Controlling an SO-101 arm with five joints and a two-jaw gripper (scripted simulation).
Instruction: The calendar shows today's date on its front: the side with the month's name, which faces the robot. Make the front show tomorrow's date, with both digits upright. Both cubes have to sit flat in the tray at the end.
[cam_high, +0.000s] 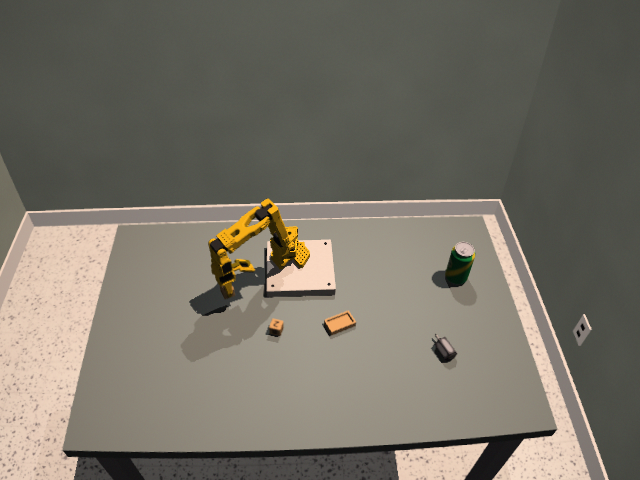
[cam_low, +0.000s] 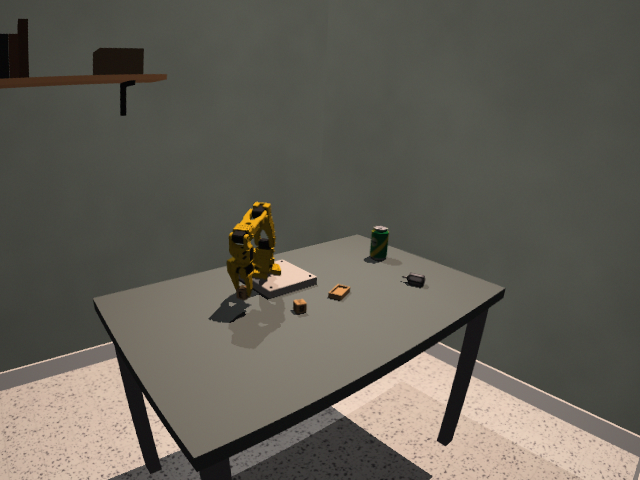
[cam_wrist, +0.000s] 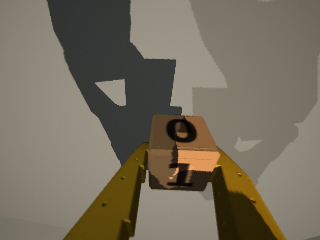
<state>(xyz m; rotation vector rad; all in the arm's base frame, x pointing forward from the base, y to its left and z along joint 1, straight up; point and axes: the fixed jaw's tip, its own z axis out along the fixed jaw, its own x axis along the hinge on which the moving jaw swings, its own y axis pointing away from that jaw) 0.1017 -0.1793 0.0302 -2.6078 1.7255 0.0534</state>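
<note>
- Wooden cube (cam_wrist: 182, 152), clamped between the gripper (cam_wrist: 178, 172) fingers: a black "0" is read on the face turned away from the wrist, a black "1" on the face nearest it.
- Second cube (cam_high: 276, 326), on the table well apart from the gripper: a dark digit is seen on top, too small to be read.
- Green can (cam_high: 459, 264), far off: no lettering is made out.

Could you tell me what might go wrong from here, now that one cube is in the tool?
1. The tool grips the cube only near its fingertips, so it could slip or twist in transit.
2. The tray is small and empty; a tilted release could leave the cube not flat.
3. The second cube lies near the path and may get knocked.
</note>
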